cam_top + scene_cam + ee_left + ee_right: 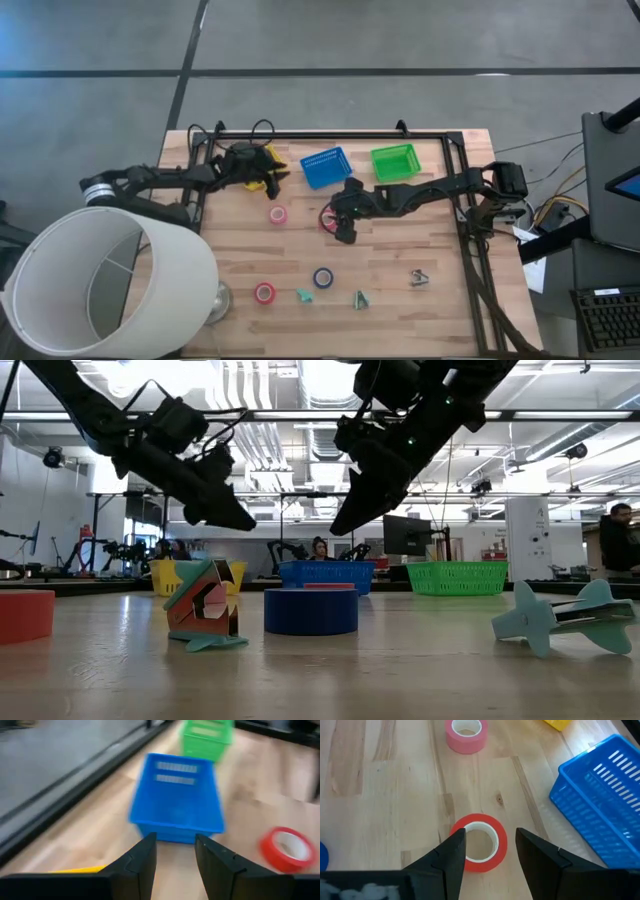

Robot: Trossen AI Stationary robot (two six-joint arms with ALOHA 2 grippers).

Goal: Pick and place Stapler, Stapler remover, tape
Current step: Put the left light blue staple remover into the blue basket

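Observation:
My right gripper (490, 851) (344, 232) hangs open above a red tape roll (479, 843) (328, 218) that lies flat on the table, one finger over each side of it; the low view shows this gripper (350, 520) well clear of the table. My left gripper (175, 851) (278, 172) is open and raised by the yellow basket (258, 170), facing the blue basket (177, 797). A pink roll (278, 214), a second pink-red roll (264, 293) and a blue roll (323, 277) lie flat on the table. Two teal staple removers (304, 295) (359, 299) and a grey metal piece (420, 277) rest near the near edge.
The blue basket (326, 167) and green basket (395, 162) stand side by side at the far edge, right of the yellow one. A large white lampshade (110, 280) covers the near left corner. A black frame (465, 215) borders the table. Bare wood lies between the rolls.

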